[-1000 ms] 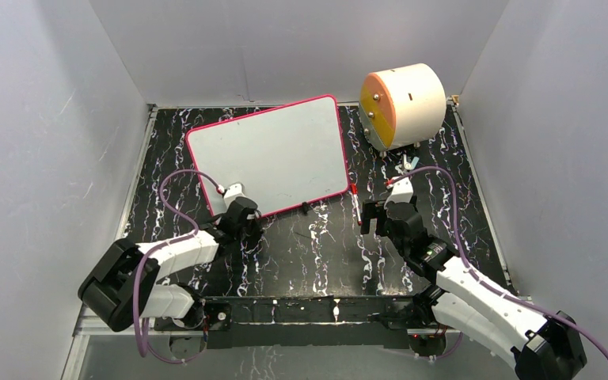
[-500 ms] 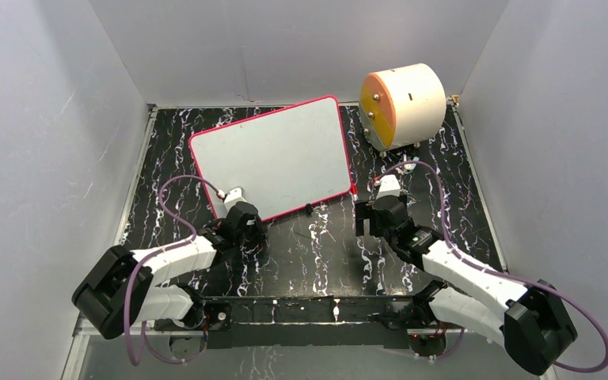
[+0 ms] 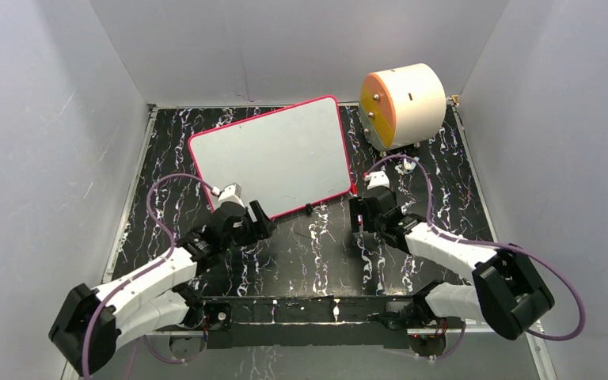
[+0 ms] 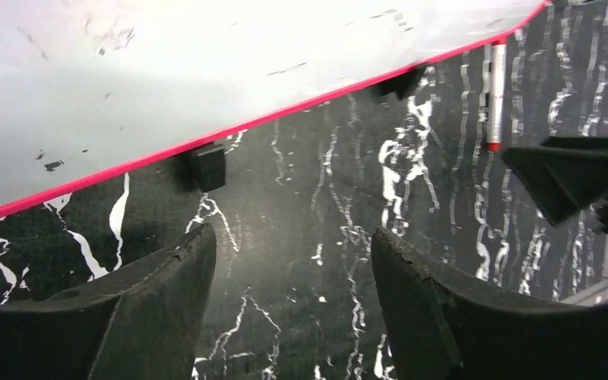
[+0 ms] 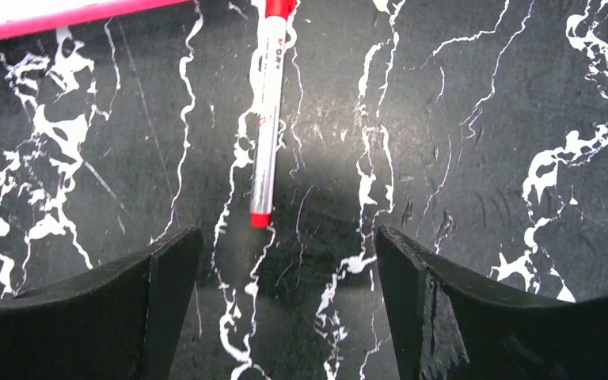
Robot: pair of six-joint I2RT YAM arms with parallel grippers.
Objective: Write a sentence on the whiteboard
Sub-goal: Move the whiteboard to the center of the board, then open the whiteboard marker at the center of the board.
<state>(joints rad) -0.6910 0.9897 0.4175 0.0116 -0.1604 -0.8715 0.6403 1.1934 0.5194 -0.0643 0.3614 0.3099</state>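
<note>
The whiteboard (image 3: 269, 154) lies tilted on the black marbled table, its white face ringed by a pink-red frame (image 4: 229, 131). The sentence is not in view; the face (image 4: 166, 63) carries only faint dark specks. My left gripper (image 3: 258, 214) is open just off the board's near edge, with nothing between its fingers (image 4: 293, 245). A slim marker (image 5: 266, 119) with red ends lies on the table by the board's near right corner and also shows in the left wrist view (image 4: 496, 91). My right gripper (image 3: 356, 215) is open, its fingertips either side of the marker's near end (image 5: 285, 237), not touching it.
A cream cylinder with an orange face (image 3: 404, 103) stands at the back right on small feet. A black foot (image 4: 208, 166) sticks out under the board's near edge. Grey walls (image 3: 39, 158) close in the table on three sides.
My left gripper has opened and drawn back from the board's near edge. My right gripper has come down over the marker's near end. The board shifted slightly.
</note>
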